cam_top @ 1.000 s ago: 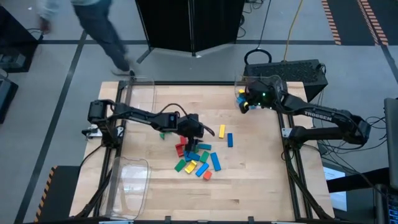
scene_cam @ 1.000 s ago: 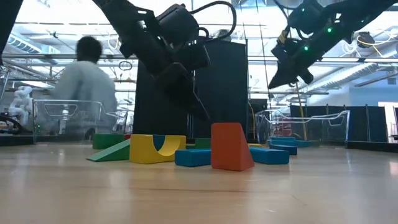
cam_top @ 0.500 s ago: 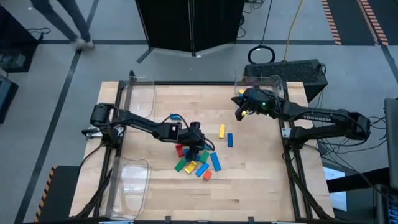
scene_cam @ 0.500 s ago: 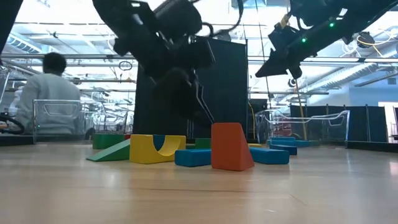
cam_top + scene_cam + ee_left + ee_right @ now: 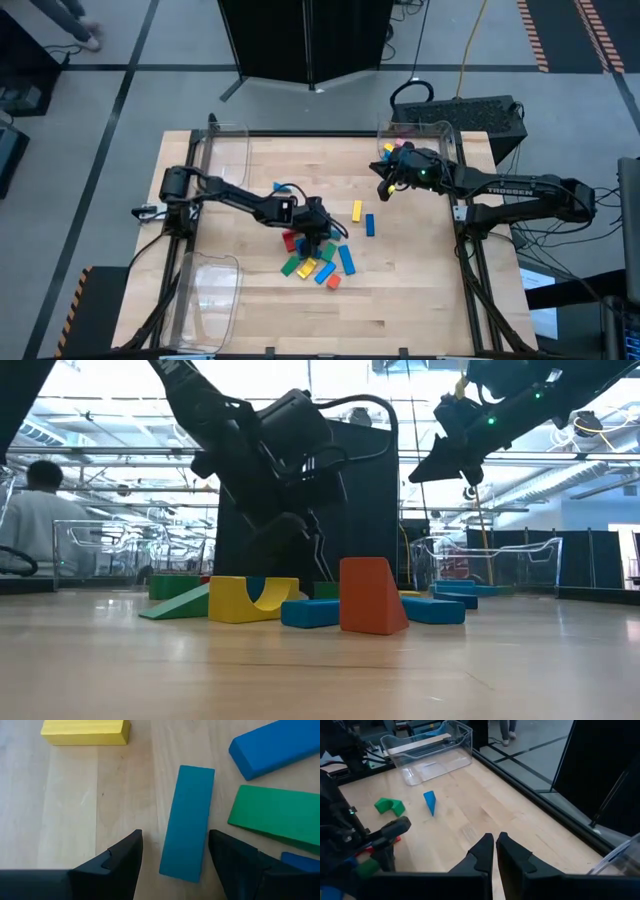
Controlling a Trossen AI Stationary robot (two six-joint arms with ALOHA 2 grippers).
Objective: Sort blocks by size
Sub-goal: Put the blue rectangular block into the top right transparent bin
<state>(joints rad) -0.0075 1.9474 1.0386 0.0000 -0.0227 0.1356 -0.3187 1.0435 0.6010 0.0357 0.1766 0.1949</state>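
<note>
- High view: left arm reaches from the table's left edge across to the middle, elbow low, left gripper [image 5: 318, 225] down over the pile of blocks [image 5: 318, 256] at table centre.
- Yellow block [image 5: 357, 210] and blue block [image 5: 369, 224] lie just right of the pile, apart from it.
- Right arm stretches in from the right edge toward the far right corner; right gripper [image 5: 385, 182] hangs just outside the clear bin [image 5: 441, 128] there, which holds a few coloured pieces.
- Two more clear bins on the left side, one far [image 5: 222, 152], one near [image 5: 208, 300].
- Low view: left arm slants down behind the orange wedge [image 5: 371, 596] and yellow arch block [image 5: 252, 599]; right arm is high, well clear of the tabletop [image 5: 320, 670].
- A person [image 5: 38, 520] stands in the room behind.
- Left wrist view: fingers [image 5: 122, 862] spread, straddling a teal block [image 5: 187, 822] that lies flat on the wood; neither finger touches it.
- Yellow bar [image 5: 85, 732], blue bar [image 5: 275, 747] and green bar [image 5: 277, 817] lie around it.
- Right wrist view: fingertips [image 5: 484, 849] pressed almost together, nothing between them, above bare wood.
- Beyond them, a green arch block [image 5: 389, 806] and a blue wedge [image 5: 430, 801] rest on the table.
</note>
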